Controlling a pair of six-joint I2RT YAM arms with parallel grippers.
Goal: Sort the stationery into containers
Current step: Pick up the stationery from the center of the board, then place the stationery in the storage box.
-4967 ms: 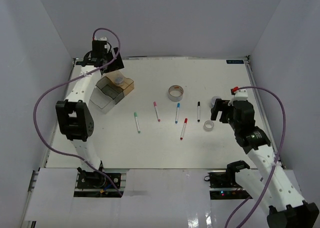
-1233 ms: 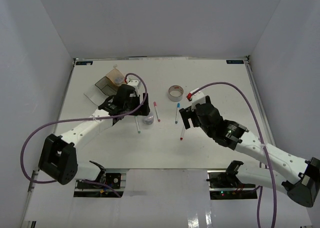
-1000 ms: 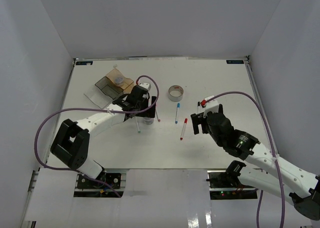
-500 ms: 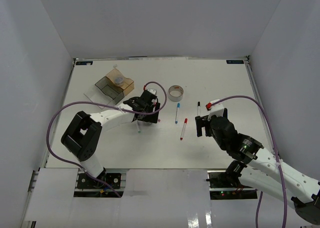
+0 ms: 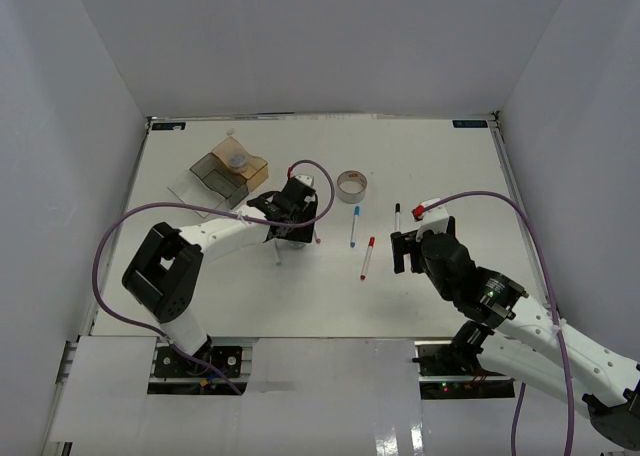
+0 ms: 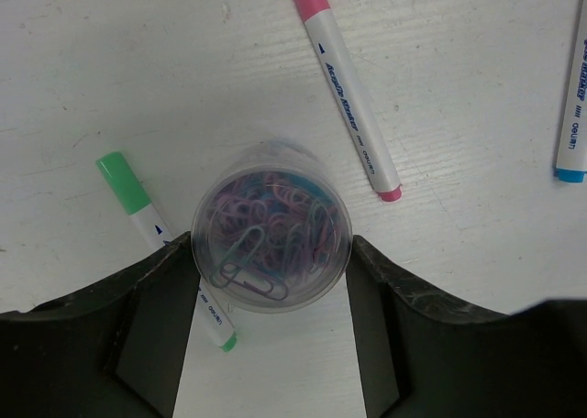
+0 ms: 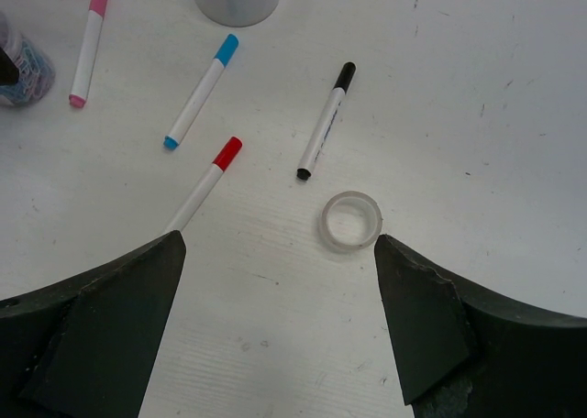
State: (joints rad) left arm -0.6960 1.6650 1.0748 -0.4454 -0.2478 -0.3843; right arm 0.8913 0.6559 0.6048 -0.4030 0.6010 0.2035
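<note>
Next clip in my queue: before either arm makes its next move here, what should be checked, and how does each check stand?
1. Left fingers against both sides of the paper-clip tub: ok.
2. Tub lifted off the table: not yet.
3. Green marker free of the grasp: not ok, its middle is partly hidden behind the tub and one finger.
4. Room in the containers, with a second tub already inside: cannot tell.
5. Right fingers open, clear tape roll lying between them in the wrist view: ok.
</note>
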